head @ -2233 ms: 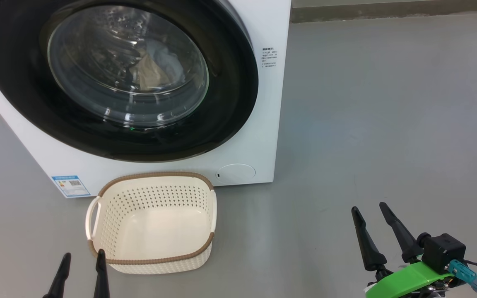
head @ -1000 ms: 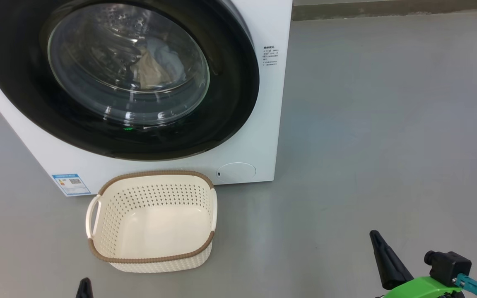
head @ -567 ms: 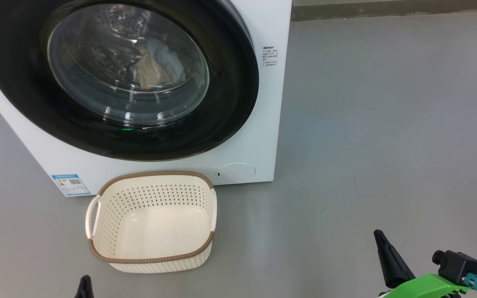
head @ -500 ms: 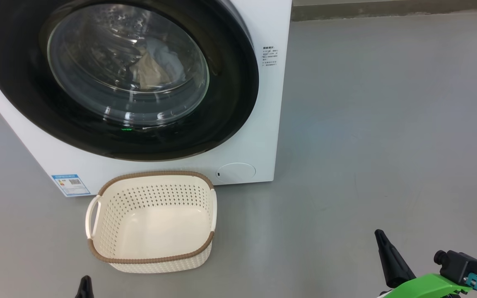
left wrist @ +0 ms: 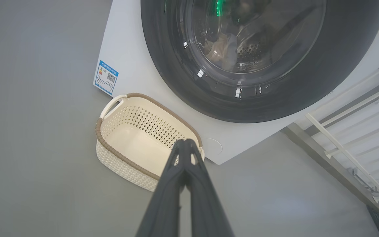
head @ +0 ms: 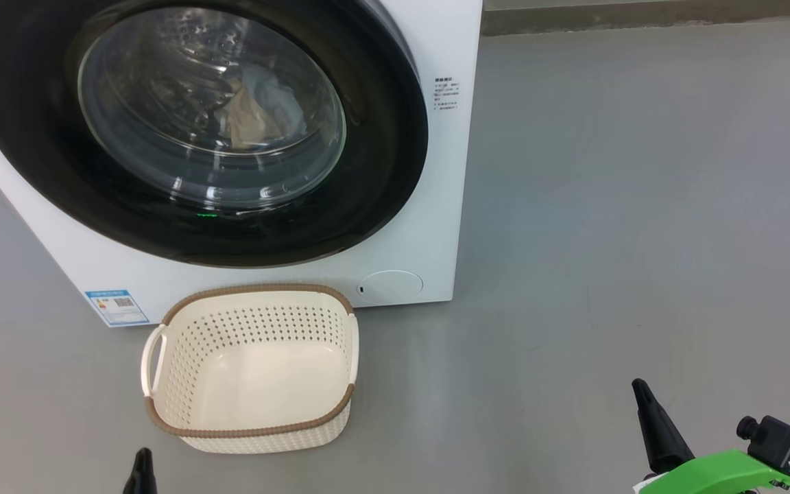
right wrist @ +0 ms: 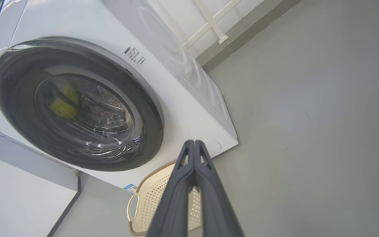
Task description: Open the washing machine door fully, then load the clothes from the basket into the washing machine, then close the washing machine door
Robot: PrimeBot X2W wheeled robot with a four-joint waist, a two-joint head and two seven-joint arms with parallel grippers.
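Note:
The washing machine [head: 436,206] stands white at the upper left, and its black-rimmed door [head: 395,171] sits flush against the front. Behind the glass lie the clothes [head: 254,113], a beige piece and a pale blue one. On the floor in front stands the basket [head: 251,367], cream with a brown rim, holding nothing. My left gripper [left wrist: 185,142] is shut, its tip [head: 141,456] low at the bottom edge, left of the basket. My right gripper [right wrist: 194,142] is shut too, low at the right [head: 640,387], far from the machine. Neither holds anything.
Grey floor [head: 642,206] stretches wide to the right of the machine. A wall base [head: 642,17] runs along the back. A white railing [left wrist: 350,154] stands beside the machine in the left wrist view.
Both grippers went from open to shut and dropped toward the bottom of the head view. The right one has since drifted slightly right. Door and basket have not moved.

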